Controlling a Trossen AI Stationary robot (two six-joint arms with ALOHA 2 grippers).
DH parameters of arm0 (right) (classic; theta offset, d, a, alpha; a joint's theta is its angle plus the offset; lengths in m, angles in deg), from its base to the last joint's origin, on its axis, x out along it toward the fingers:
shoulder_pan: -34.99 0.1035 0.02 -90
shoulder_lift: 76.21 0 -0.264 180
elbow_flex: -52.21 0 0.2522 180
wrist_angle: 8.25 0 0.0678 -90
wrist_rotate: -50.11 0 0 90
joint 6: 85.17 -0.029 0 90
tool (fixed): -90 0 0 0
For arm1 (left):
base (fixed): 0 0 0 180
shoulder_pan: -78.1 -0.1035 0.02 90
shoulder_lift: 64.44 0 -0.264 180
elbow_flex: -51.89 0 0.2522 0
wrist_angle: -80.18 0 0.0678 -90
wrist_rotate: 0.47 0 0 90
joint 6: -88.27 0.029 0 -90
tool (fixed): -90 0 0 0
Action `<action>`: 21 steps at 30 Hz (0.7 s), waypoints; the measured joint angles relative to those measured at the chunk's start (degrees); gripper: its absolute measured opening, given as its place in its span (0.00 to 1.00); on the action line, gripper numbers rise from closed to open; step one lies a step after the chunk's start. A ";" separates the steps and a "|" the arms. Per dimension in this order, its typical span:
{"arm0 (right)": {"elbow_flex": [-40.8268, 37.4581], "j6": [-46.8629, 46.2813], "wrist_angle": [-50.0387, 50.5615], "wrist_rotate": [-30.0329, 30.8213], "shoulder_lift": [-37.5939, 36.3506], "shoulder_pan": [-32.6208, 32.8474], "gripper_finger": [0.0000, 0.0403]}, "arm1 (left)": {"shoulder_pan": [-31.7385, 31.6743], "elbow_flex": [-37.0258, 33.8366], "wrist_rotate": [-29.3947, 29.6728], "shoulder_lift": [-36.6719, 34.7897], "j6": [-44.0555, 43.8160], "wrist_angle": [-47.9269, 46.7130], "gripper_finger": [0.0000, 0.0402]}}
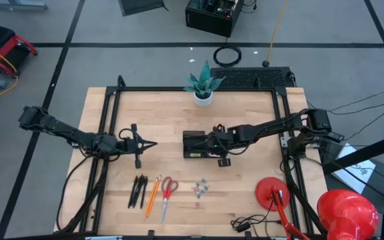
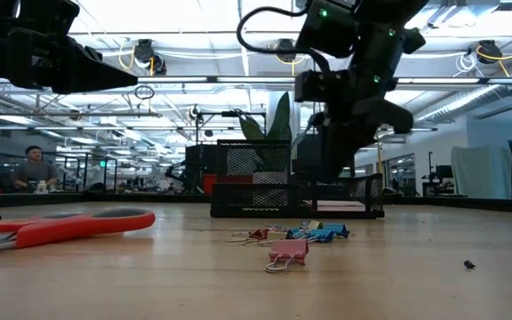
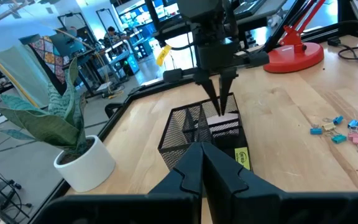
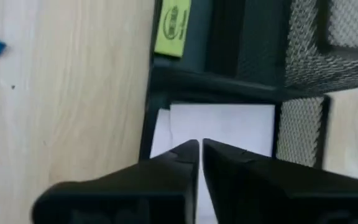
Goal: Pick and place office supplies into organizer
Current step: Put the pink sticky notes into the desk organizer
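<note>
The black mesh organizer (image 1: 191,152) stands mid-table. A pale pink sticky-note pad (image 4: 229,124) lies flat in one of its compartments (image 3: 225,127). My right gripper (image 4: 199,145) is shut and points steeply down into that compartment, its tips right over the pad (image 3: 219,107). My left gripper (image 1: 153,143) waits shut to the organizer's left, clear of the table and pointing at the organizer (image 3: 202,149). Black pens (image 1: 137,192), two orange pencils (image 1: 153,195), red-handled scissors (image 1: 167,193) and a cluster of small clips (image 1: 201,188) lie flat near the front edge. My right gripper has nothing between its shut fingers. Its tips stand just at the pad's top face (image 4: 185,127), coming slanting down from the table's right. I cannot tell whether they touch the pad.
A potted plant (image 1: 203,85) stands at the far edge behind the organizer. A red lamp's base (image 1: 275,193) and its shade (image 1: 349,213) sit at the front right, with a cable (image 1: 245,223) beside them. Bare wood lies between the organizer and the supplies.
</note>
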 joint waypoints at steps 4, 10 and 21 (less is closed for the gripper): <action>-1.12 -0.30 -0.99 -0.01 0.03 -1.25 0.03 | 0.00 0.00 -0.02 0.00 0.00 0.00 0.04; -3.90 -0.27 -3.74 -0.90 0.03 -2.38 0.01 | -0.01 0.00 -0.02 0.00 0.02 0.00 0.04; -7.84 -1.18 -6.44 -2.50 0.03 -2.94 0.00 | 0.00 0.00 -0.02 0.00 0.31 0.00 0.04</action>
